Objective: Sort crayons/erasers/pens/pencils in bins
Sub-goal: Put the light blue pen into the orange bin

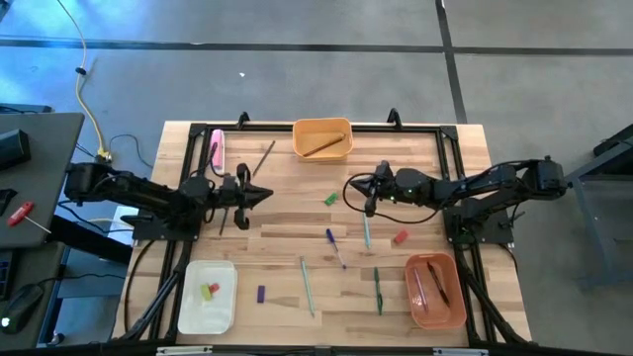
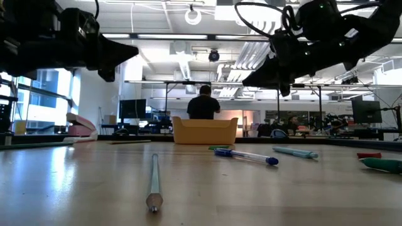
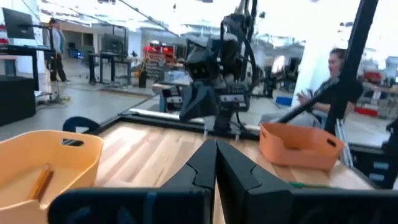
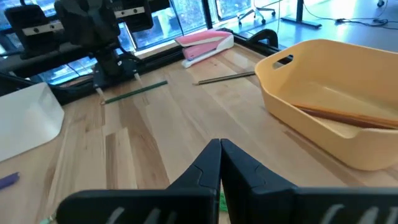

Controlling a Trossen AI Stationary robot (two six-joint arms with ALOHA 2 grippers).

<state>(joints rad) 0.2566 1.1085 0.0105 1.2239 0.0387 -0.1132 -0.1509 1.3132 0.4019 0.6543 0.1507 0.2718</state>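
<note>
My left gripper [image 1: 261, 194] is shut and empty above the table's left middle; its closed fingers show in the left wrist view [image 3: 216, 158]. My right gripper [image 1: 348, 188] is shut and empty, facing it across the middle, near a green eraser [image 1: 331, 199]; its closed fingers show in the right wrist view [image 4: 220, 154]. Blue [image 1: 336, 247], teal [image 1: 366, 233], pale green [image 1: 307, 285] and green [image 1: 377, 290] pens lie flat on the table. So do a red crayon [image 1: 400, 237], a purple crayon [image 1: 261, 294] and a dark pencil [image 1: 265, 158].
The yellow-orange bin [image 1: 322, 138] at the far edge holds a brown pencil. The salmon bin [image 1: 435, 289] at the near right holds dark sticks. The white bin [image 1: 207, 295] at the near left holds crayons. A pink bar [image 1: 216, 148] lies far left. A dark green stick [image 4: 134, 92] lies below my left arm.
</note>
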